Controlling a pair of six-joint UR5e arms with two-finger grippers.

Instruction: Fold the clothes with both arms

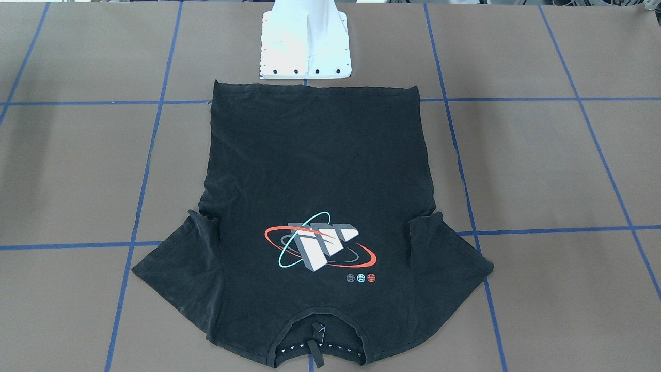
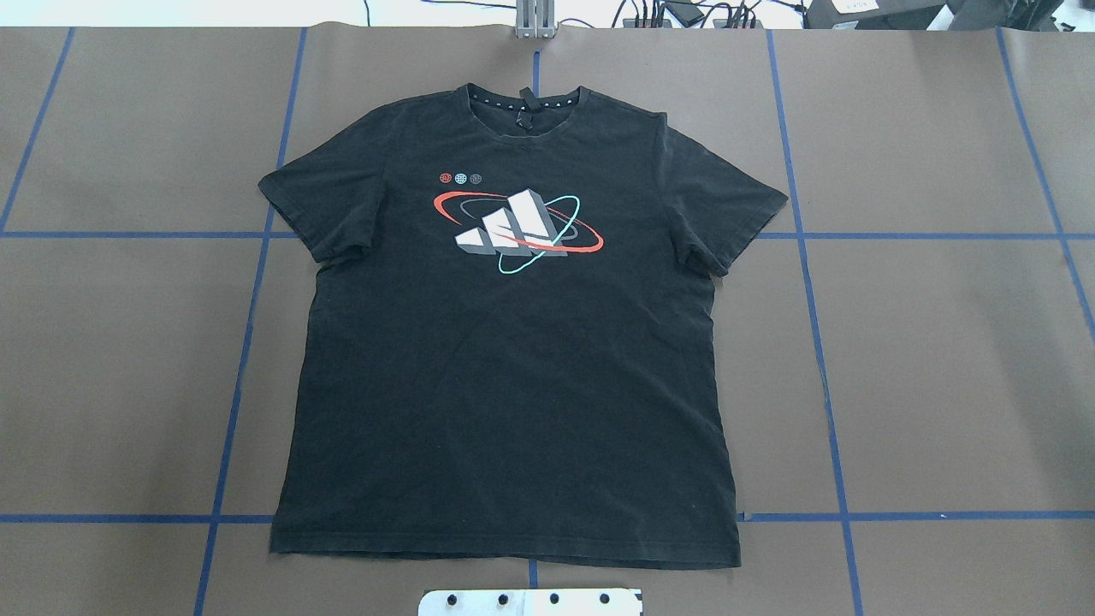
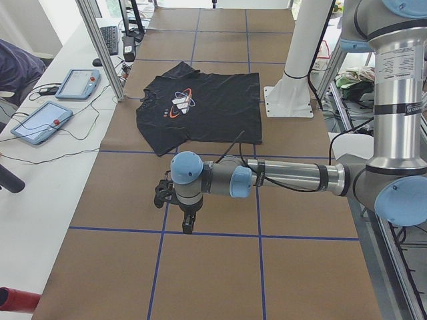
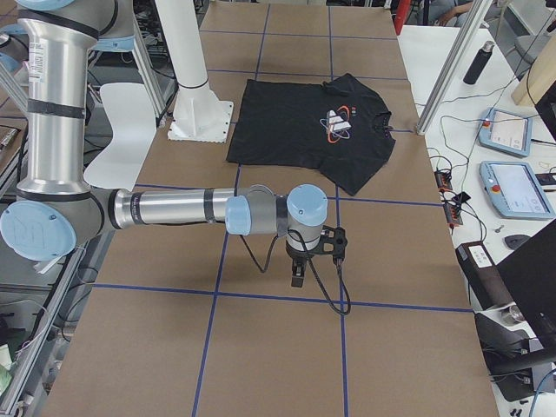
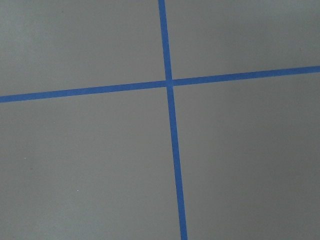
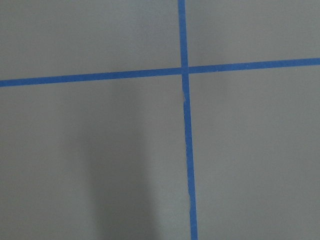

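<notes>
T-shirt (image 2: 513, 359) flat, logo up, on worktop (image 2: 941, 359). Left gripper (image 3: 188, 225) and right gripper (image 4: 297, 276) well clear, likely hovering. Can't tell if either is parted or closed.

Matt cloth T-shirt (image 2: 513, 385); matt paper-covered table (image 2: 941, 359)

There is one black short-sleeved T-shirt (image 2: 513, 368), one white metal stand (image 1: 305, 46) and two grey metal robot arms with blue caps, the left arm (image 3: 287, 177) and the right arm (image 4: 174, 208).

table (image 2: 941, 359) brown | tape grid (image 2: 941, 234) blue | two tablets (image 3: 77, 83) (image 3: 40, 121) on side bench (image 3: 40, 200)
</notes>
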